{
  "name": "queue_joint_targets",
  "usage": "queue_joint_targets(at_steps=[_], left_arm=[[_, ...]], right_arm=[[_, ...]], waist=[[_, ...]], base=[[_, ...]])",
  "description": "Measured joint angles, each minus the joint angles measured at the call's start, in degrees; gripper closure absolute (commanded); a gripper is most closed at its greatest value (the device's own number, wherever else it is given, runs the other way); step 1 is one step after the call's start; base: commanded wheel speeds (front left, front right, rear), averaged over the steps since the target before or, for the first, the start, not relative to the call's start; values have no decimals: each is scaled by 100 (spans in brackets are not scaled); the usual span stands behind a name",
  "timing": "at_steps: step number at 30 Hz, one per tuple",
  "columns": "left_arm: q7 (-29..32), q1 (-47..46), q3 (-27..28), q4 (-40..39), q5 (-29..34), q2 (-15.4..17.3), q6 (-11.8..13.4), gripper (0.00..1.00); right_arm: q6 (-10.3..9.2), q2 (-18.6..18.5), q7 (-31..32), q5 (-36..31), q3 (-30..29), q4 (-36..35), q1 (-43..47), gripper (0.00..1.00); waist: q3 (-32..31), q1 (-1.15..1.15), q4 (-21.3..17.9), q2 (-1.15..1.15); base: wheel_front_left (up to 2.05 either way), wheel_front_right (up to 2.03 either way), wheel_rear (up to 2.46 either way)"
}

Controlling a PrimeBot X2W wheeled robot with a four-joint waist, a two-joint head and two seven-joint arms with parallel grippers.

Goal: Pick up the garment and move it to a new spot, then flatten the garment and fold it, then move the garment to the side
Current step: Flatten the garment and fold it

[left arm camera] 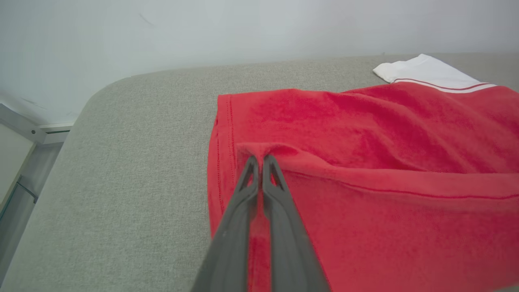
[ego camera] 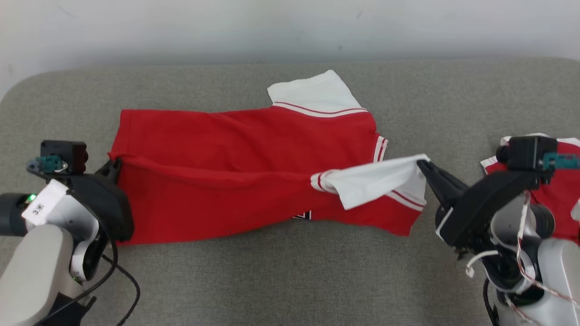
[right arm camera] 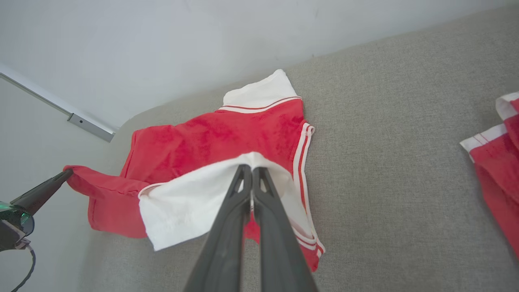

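garment (ego camera: 235, 154), a red shirt with white, red-striped sleeves, lies stretched across the grey padded surface (ego camera: 281, 271), its near half lifted. left gripper (left arm camera: 259, 160) is clamped on the red hem corner. right gripper (right arm camera: 251, 169) is pinched on a white sleeve. bare padding lies all around; a second red garment (ego camera: 559, 194) sits by the right edge.

A grey fabric surface (ego camera: 281, 271) with rounded corners carries a red garment (ego camera: 235, 154) with white sleeves, across its middle. A second red and white garment (ego camera: 564, 194) lies near its right edge.
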Motion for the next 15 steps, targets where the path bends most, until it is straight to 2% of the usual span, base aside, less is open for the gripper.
queue_joint_targets(at_steps=[5,15], left_arm=[[1,-162,9,165,88,-79,135,100],[-159,-477,-82,530,97,-287,136,100]], right_arm=[[67,-19,-145,-129,129,548,-714,100],[345,-124,-421,-211,176,1143,-942,100]], waist=[[288,0,-13,0],[452,1,247,1]], base=[[0,0,0],[0,0,0]])
